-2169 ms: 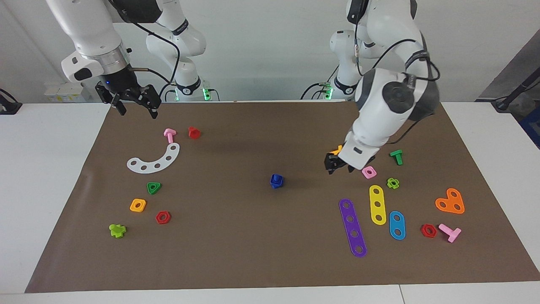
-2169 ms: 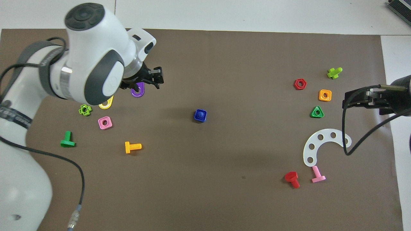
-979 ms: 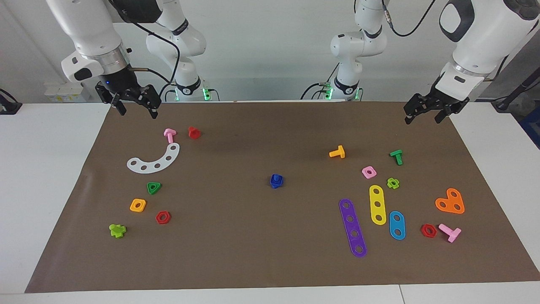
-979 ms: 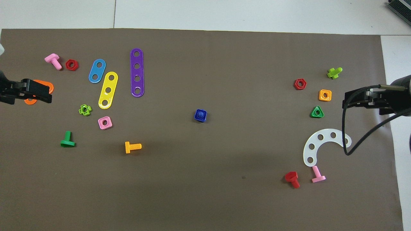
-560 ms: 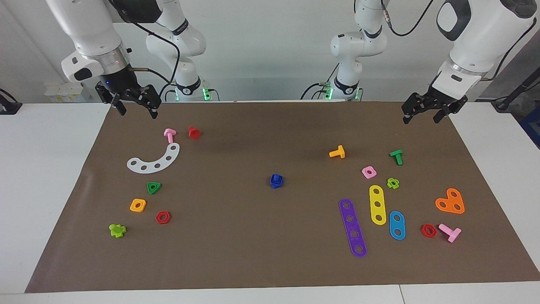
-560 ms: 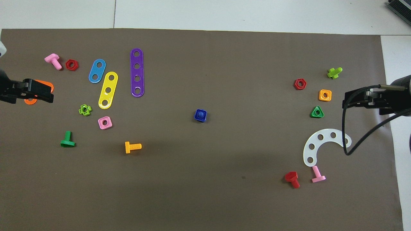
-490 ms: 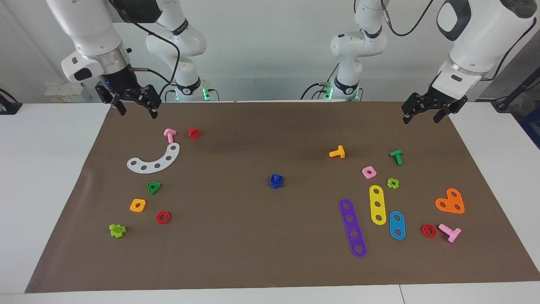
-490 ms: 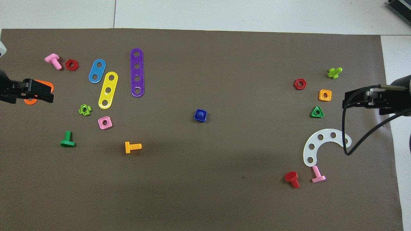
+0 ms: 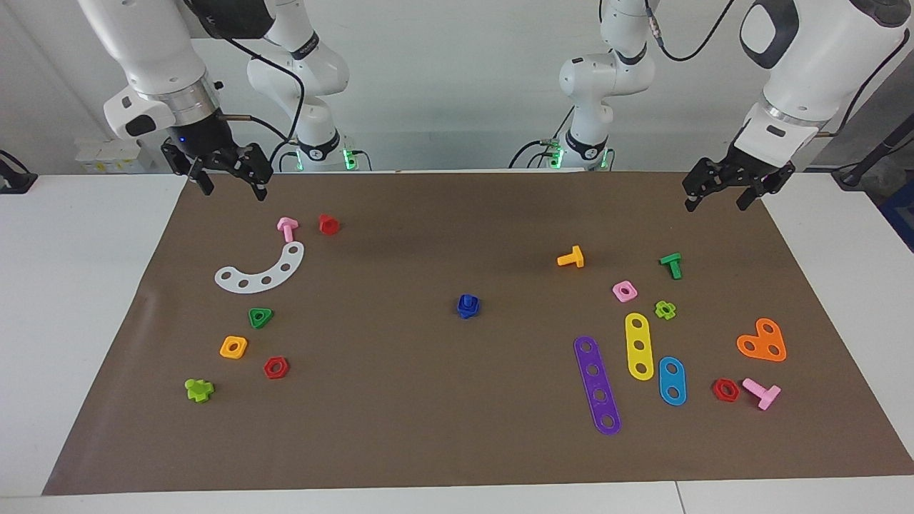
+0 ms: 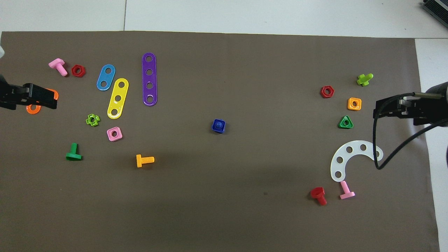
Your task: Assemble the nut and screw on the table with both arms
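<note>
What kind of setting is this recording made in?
Most likely a robotics lab bench: two white arms stand at a white table covered by a brown mat, with bright plastic toy parts scattered on it, like a purple strip and the joined blue nut.

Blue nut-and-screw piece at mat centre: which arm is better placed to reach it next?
Neither clearly. The blue nut sits on its screw mid-mat; the left gripper and right gripper both hang open and empty over the mat's robot-side corners, similarly distant.

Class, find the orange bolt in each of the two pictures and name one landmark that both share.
Facing view: orange bolt, right of centre, above the pink nut.
Overhead view: orange bolt, left of centre, below the pink nut.
Shared landmark: the blue nut at mid-mat.
</note>
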Motion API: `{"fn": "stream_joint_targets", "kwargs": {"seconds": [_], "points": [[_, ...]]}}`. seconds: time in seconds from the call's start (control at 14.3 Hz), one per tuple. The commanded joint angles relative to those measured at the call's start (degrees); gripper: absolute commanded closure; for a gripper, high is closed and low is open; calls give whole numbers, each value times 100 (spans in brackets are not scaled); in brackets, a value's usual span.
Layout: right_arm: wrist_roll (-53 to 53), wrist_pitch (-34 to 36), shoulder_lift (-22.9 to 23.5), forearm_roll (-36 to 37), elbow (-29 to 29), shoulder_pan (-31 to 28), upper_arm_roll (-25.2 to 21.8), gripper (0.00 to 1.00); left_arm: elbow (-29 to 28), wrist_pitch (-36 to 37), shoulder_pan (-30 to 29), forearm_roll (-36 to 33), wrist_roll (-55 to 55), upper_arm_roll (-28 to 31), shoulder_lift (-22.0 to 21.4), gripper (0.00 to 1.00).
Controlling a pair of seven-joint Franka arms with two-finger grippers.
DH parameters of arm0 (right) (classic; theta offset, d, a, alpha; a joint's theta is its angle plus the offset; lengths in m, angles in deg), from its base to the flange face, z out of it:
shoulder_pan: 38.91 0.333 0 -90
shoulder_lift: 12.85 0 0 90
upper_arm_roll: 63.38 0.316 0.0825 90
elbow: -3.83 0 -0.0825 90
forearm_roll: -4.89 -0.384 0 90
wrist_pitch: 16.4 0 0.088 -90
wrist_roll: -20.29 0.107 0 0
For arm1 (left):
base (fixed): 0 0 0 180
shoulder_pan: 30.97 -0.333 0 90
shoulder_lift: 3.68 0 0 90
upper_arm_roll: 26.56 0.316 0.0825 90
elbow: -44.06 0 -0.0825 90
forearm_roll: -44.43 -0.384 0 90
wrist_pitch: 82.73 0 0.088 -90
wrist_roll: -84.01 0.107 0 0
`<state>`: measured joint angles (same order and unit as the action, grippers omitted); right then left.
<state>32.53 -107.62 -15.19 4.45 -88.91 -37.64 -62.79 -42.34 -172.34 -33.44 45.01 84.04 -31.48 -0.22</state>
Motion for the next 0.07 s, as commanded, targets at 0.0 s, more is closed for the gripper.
{"fn": "stream_joint_targets", "kwargs": {"seconds": [0.0], "points": [[24,95,-3,-105,36,-30,20,0,-210,-144,1,-129,111,26,-161,0]]}}
